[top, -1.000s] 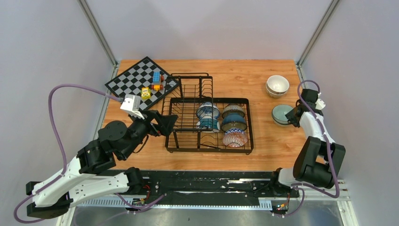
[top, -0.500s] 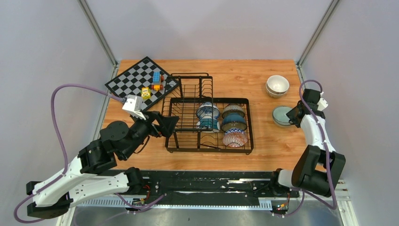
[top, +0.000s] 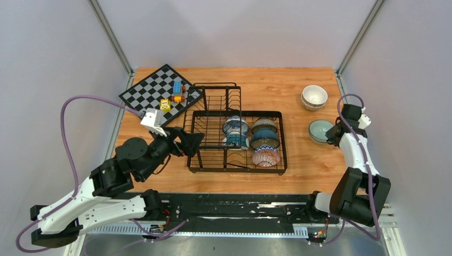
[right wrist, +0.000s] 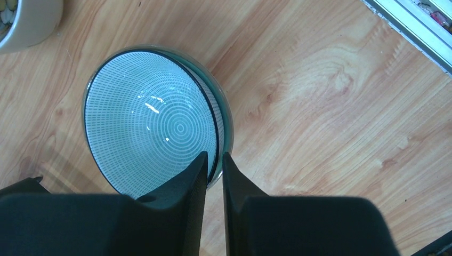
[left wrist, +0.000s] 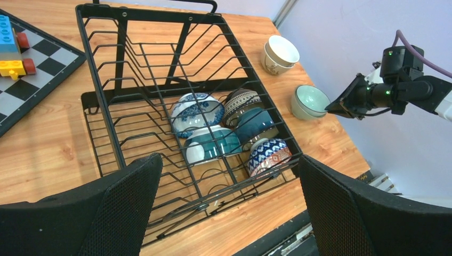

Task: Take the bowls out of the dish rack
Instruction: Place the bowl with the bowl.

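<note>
The black wire dish rack (top: 283,160) (left wrist: 101,133) holds several bowls. Among them are a blue-white one (top: 235,126) (left wrist: 197,111), a dark blue one (top: 265,137) and a red-blue patterned one (top: 266,156) (left wrist: 269,156). A pale mint bowl (top: 320,129) (right wrist: 154,122) sits on the wood right of the rack, seemingly nested in another. My right gripper (top: 332,133) (right wrist: 213,157) is shut on its near-right rim, one finger inside and one outside. My left gripper (top: 198,138) (left wrist: 229,165) hangs wide open at the rack's left front corner, holding nothing.
A cream-white stack of bowls (top: 314,96) (left wrist: 281,52) stands behind the mint bowl. A chessboard (top: 152,88) with toy blocks (top: 174,95) lies left of the rack's tall back section (top: 218,98). The table's right edge (top: 344,106) is close to the right arm.
The right wrist shifted slightly right and toward the near edge. Its jaws widened a little, then narrowed on the mint bowl's rim. The left gripper barely moved.
</note>
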Robot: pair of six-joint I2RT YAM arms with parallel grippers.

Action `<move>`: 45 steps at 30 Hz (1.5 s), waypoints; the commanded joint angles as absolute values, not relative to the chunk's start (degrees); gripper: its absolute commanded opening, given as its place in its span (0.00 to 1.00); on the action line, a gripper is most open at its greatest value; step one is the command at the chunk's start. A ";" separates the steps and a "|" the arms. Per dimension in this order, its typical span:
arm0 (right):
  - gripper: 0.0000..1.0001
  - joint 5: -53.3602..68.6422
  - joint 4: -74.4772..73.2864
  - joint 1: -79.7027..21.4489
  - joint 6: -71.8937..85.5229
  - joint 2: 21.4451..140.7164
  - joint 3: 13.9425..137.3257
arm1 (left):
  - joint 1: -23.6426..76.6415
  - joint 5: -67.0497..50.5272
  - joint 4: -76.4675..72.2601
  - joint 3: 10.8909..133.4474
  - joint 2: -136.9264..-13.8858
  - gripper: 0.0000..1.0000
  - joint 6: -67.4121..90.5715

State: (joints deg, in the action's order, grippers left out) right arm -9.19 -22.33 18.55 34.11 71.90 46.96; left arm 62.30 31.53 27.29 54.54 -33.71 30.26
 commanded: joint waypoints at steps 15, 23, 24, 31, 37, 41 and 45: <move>0.29 -11.02 -22.97 19.42 33.12 70.60 46.23 | 61.98 31.69 26.28 53.73 -32.85 1.00 30.80; 0.32 -11.16 -26.70 19.42 32.57 68.88 47.54 | 62.01 30.85 25.91 52.56 -31.46 1.00 31.16; 0.31 -11.27 -26.91 19.38 32.47 68.58 47.44 | 61.98 30.80 25.88 52.56 -31.24 1.00 31.09; 0.20 -11.90 -27.07 19.42 31.91 67.34 45.75 | 61.96 30.67 26.34 52.56 -30.16 1.00 30.96; 0.18 -11.35 -26.46 19.40 31.82 68.70 46.32 | 61.96 30.57 26.84 52.73 -30.14 1.00 31.12; 0.16 -11.23 -26.29 19.42 31.71 70.06 47.00 | 61.97 30.93 26.86 52.61 -30.12 1.00 31.09; 0.13 -10.75 -25.81 19.42 31.58 70.80 47.11 | 61.96 30.98 26.71 52.56 -30.43 1.00 31.11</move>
